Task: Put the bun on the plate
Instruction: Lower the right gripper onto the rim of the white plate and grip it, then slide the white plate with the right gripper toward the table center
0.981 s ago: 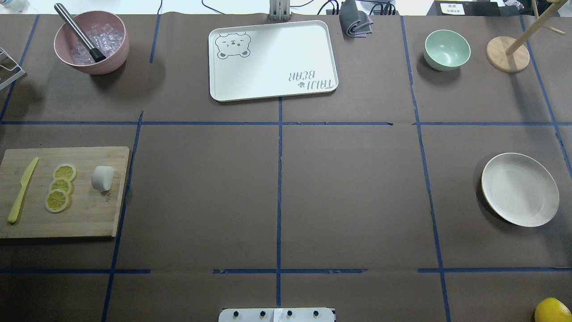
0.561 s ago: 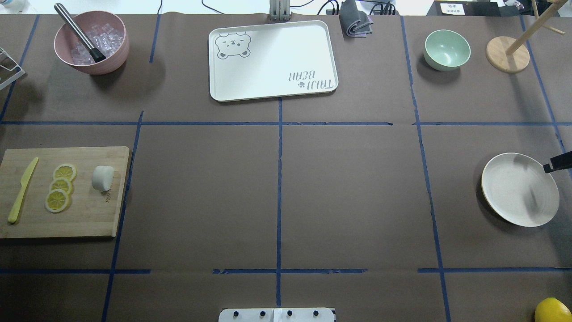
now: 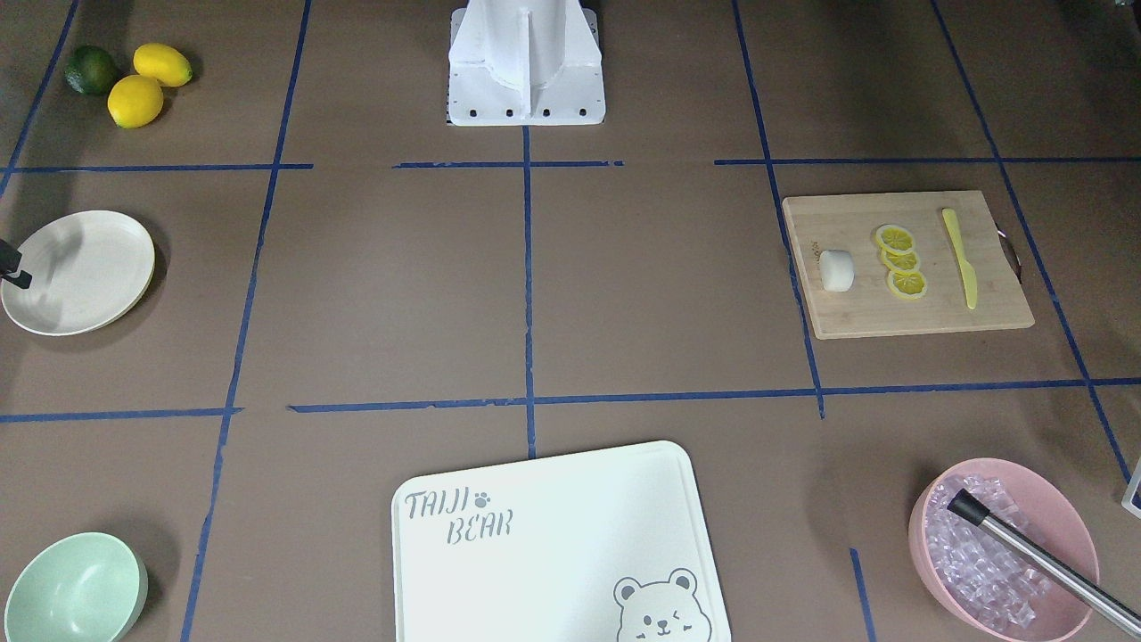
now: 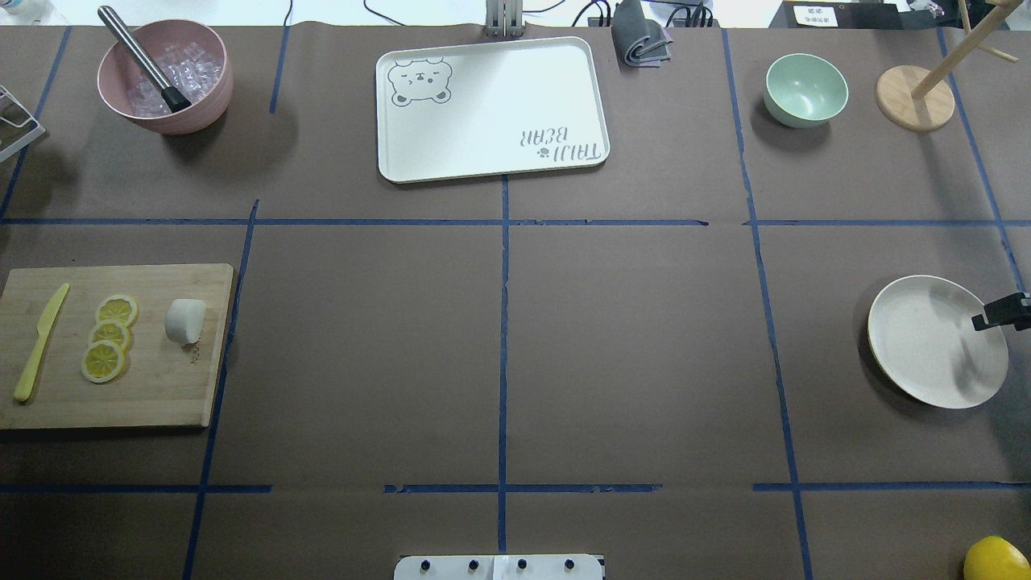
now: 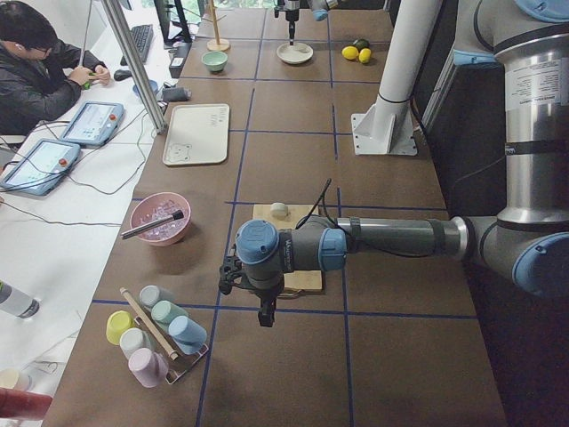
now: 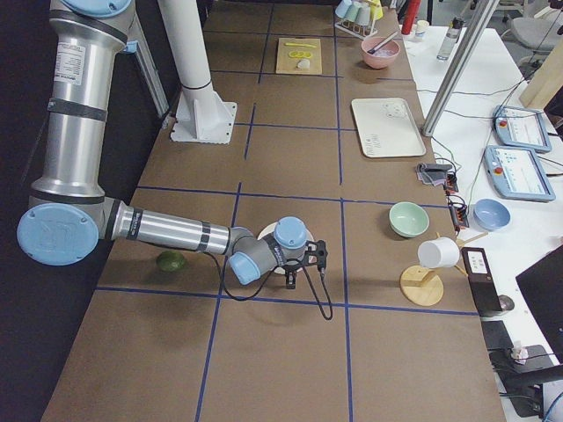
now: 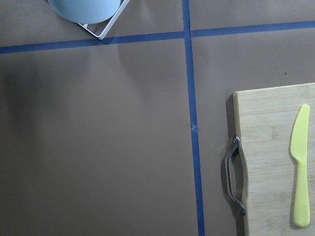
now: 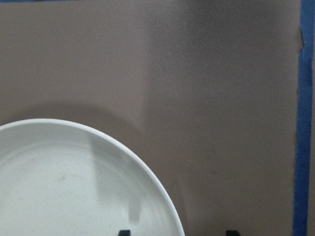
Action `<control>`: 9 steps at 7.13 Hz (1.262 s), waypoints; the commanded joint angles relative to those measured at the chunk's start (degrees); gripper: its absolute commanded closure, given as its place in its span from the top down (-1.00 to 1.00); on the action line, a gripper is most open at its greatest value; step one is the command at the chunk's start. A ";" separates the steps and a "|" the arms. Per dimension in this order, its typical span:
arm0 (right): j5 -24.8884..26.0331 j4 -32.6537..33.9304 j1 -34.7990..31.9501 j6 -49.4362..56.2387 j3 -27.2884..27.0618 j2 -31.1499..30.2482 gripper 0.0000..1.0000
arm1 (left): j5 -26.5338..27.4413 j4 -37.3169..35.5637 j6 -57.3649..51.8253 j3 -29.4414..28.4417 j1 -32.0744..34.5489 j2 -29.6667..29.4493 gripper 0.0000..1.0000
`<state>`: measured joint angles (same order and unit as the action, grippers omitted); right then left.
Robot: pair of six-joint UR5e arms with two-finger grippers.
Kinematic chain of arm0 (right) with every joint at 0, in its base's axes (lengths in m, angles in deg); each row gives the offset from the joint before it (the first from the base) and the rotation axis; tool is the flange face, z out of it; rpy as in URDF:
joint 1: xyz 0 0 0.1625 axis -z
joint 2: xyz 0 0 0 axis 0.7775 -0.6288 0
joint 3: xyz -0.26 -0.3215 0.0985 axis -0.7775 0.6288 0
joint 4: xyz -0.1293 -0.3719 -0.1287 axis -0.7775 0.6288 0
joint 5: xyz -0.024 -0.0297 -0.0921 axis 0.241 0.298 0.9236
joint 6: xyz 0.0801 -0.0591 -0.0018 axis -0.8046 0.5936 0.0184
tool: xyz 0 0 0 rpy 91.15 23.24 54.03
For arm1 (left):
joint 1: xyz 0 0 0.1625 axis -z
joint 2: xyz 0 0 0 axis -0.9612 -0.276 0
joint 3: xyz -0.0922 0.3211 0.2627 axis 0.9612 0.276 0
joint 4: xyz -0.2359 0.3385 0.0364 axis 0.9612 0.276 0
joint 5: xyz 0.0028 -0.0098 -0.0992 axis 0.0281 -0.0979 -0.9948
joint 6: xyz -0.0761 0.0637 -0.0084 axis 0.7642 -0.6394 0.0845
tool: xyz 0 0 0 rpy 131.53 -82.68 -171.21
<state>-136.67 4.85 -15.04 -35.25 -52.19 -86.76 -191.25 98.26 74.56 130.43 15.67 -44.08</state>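
Bun (image 4: 184,320) lies on the wooden cutting board (image 4: 161,387) at the left side of the worktop (image 4: 628,346), near the board's right edge. It sits just beside three overlapping lemon slices (image 4: 110,337); a yellow knife (image 4: 39,342) lies further left on the same board. Nothing grips the bun. Plate (image 4: 910,354) sits on the right side of the worktop, well apart from the board, with nothing on it but a shadow. Right pincer (image 4: 999,312) comes in from the right edge and hangs over the plate's right rim. In the right wrist view its two dark fingertips (image 8: 124,233) are spread, one over the plate and one over bare worktop past the rim. Left pincer (image 5: 266,313) points down over the worktop just off the board's left end, where the metal handle (image 7: 234,174) is. Its fingertips are spread.
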 commanded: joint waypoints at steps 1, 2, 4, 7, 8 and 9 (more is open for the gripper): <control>-0.03 -0.05 0.51 -0.01 0.02 0.06 -1.00 | 0.00 0.00 0.00 -0.01 0.00 0.00 1.00; -0.03 -0.05 0.51 -0.01 -0.07 0.06 -1.00 | 0.00 0.00 0.00 -0.01 0.00 0.00 1.00; -0.03 -0.05 0.60 -0.01 -0.33 0.14 -1.00 | 0.00 0.00 0.00 -0.01 0.00 0.00 1.00; -4.13 0.65 0.51 -0.80 -4.98 1.19 -1.00 | 0.00 0.00 0.00 -0.01 0.00 0.00 1.00; -5.55 0.65 0.60 -6.20 -6.91 3.11 -1.00 | 0.00 0.00 0.00 -0.01 0.00 0.00 1.00; -5.65 0.65 2.42 -14.26 -8.75 5.83 -1.00 | 0.00 0.00 0.00 -0.01 0.00 0.00 1.00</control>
<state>-141.45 5.45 -14.03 -41.55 -58.63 -83.73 -191.25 98.27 74.56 130.42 15.67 -44.08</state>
